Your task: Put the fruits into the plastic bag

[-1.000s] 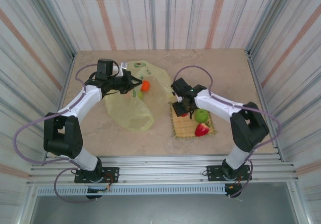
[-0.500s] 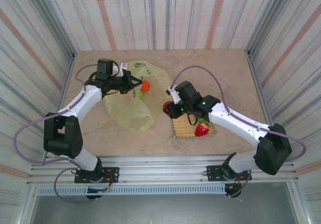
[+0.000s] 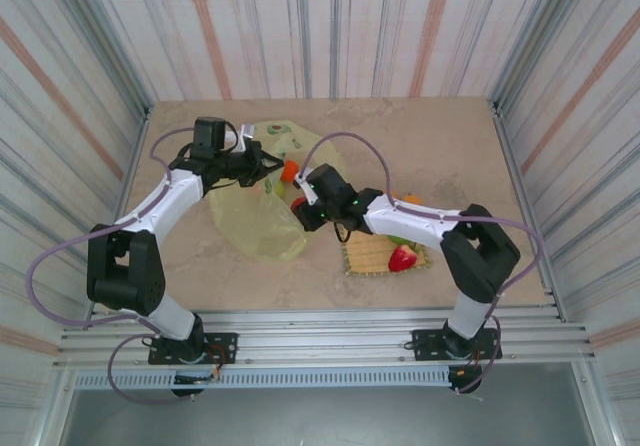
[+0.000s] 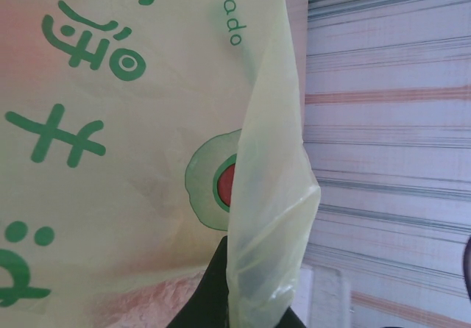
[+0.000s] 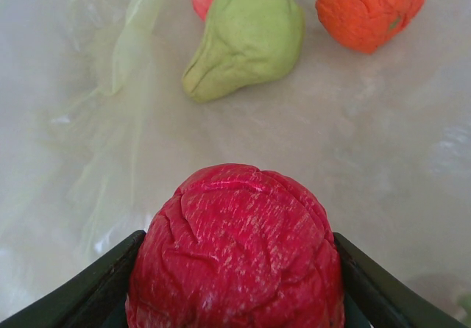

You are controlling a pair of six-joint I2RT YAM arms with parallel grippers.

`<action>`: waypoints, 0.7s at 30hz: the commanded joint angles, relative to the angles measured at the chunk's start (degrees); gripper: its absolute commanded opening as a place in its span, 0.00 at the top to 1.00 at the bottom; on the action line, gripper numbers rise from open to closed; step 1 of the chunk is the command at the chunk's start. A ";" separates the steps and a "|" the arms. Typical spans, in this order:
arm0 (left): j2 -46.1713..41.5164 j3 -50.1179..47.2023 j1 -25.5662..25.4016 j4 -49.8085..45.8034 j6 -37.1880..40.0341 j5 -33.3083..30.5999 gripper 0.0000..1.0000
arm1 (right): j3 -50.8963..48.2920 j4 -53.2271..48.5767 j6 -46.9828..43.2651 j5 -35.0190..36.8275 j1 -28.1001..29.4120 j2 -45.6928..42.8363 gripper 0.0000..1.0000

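Right end effector (image 5: pixel 237 287) holding red apple (image 5: pixel 235 240)

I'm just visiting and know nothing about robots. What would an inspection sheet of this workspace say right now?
Surface: beige stone-look table.
Job's things: plastic bag lying open; orange and green pear inside; strawberry and green fruit on woven mat; orange fruit behind the right arm.
Clutter: none seen.
Pincers: left pincer pinches the bag's edge; right pincer shut on red apple at the bag's mouth.
Cables: purple cables loop off both arms.
Surroundings: striped walls; metal rail at the near edge.
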 commanded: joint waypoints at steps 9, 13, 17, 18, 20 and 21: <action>-0.83 0.38 0.01 0.98 -0.40 1.64 1.00 | 2.52 21.66 9.27 -0.61 0.37 10.80 0.39; -0.92 0.32 0.04 1.20 -0.58 1.74 1.00 | 5.14 23.68 13.15 -1.75 1.08 14.48 0.39; -0.91 0.21 0.19 1.37 -0.74 1.82 1.00 | 6.14 28.18 18.65 -3.25 1.44 17.24 0.39; -0.92 0.21 0.24 1.42 -0.76 1.82 1.00 | 6.58 28.84 19.89 -3.03 1.60 17.95 0.39; -1.01 0.21 0.19 1.43 -0.76 1.83 1.00 | 7.70 29.49 21.46 -2.57 1.84 19.34 0.39; -1.00 0.21 0.19 1.47 -0.78 1.84 1.00 | 8.43 29.60 22.19 -2.35 2.00 20.01 0.39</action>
